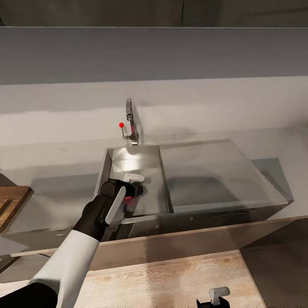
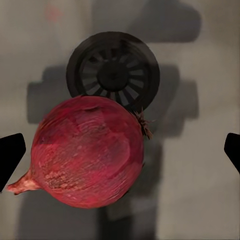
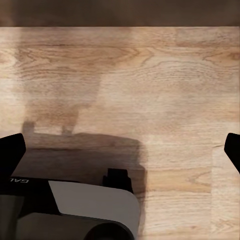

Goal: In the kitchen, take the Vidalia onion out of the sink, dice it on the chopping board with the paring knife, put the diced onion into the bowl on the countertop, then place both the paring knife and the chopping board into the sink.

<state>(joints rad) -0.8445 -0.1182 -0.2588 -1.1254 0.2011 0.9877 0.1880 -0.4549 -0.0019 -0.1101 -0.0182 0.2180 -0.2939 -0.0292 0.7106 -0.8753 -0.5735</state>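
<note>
Inside the sink, our left gripper hangs over the onion.
Its fingers are spread, one on each side of the onion, not touching; the drain lies just beyond; the chopping board sits well aside on the desk; our right gripper is spread above the wood floor.

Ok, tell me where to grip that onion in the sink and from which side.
Grip the onion across its round middle, coming straight down from above. It lies on its side on the sink floor beside the drain, and the open left gripper already straddles it.
</note>
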